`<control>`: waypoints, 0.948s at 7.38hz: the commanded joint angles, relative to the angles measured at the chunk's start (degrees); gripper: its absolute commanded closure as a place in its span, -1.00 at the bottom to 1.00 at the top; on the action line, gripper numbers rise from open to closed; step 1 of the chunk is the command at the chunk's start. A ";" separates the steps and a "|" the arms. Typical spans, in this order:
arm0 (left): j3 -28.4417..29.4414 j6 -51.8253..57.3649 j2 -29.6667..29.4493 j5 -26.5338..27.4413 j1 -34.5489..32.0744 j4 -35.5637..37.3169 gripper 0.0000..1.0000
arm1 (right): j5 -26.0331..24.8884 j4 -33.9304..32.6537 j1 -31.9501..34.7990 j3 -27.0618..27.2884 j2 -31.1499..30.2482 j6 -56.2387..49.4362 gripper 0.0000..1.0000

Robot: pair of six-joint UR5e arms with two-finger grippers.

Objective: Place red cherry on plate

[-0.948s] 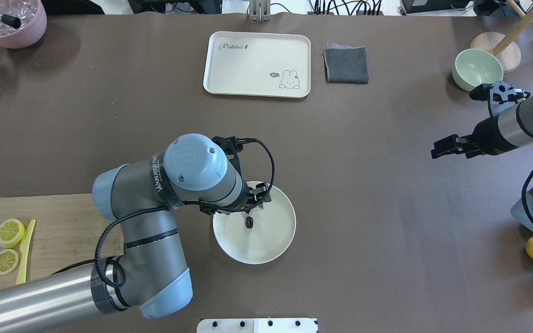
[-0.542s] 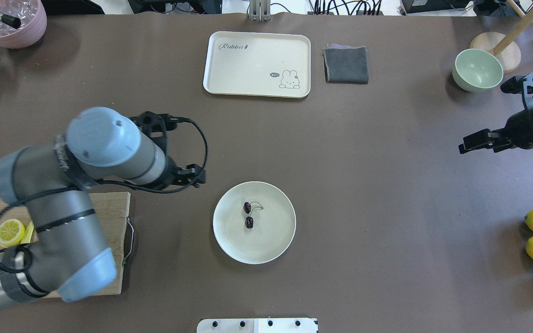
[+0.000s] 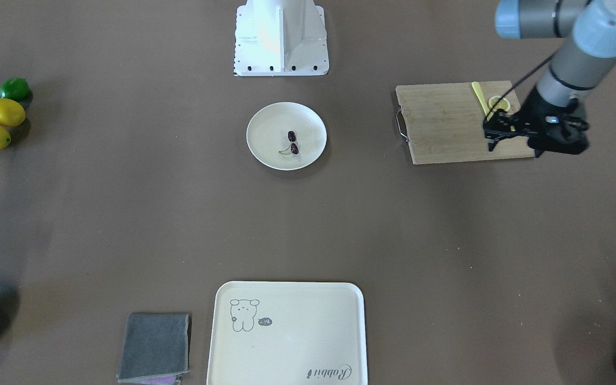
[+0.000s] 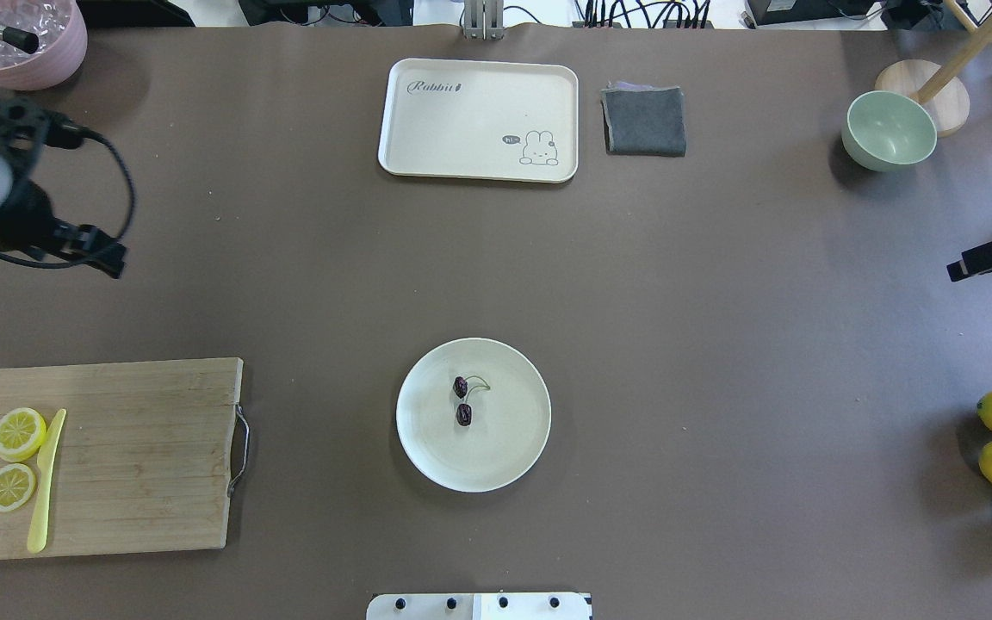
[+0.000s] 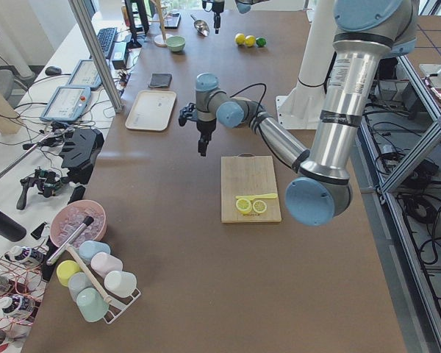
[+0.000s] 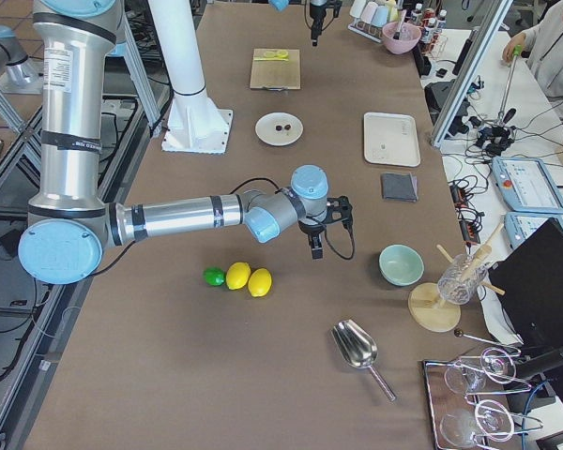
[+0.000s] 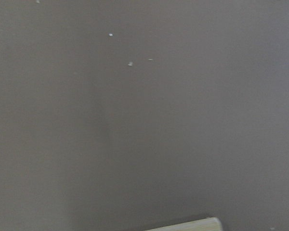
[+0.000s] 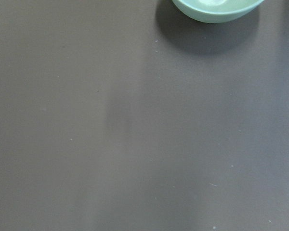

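Cherries (image 4: 463,400), dark maroon, green-stemmed, lie on the round cream-white plate (image 4: 513,452), far from left fingers (image 4: 111,261) and right fingers (image 4: 966,267); the left ones are spread; whether the right ones are, I cannot tell.

Overhead's edge cuts off right pincer (image 4: 965,267); jaw gap unreadable. Left pincer (image 4: 108,257), small & dark: jaw gap wide; green bowl (image 8: 202,12) cropped at right wrist view's top, pink bowl (image 4: 52,71) cropped at overhead's corner.
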 commanded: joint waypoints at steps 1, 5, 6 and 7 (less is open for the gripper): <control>5.53 22.26 5.99 -3.25 -14.68 0.11 -0.95 | 1.38 -4.96 5.36 -0.07 -0.62 -8.86 -1.00; 14.09 35.36 10.82 -13.29 -26.08 0.64 -0.95 | 1.30 -15.44 11.43 -1.12 -1.23 -24.25 -1.00; 14.09 35.79 11.19 -13.20 -27.65 0.12 -0.95 | 1.38 -15.62 12.49 -1.91 -1.32 -25.94 -1.00; 14.09 35.53 11.02 -13.29 -27.92 0.63 -0.95 | 1.47 -15.62 12.67 -1.92 -1.58 -25.95 -1.00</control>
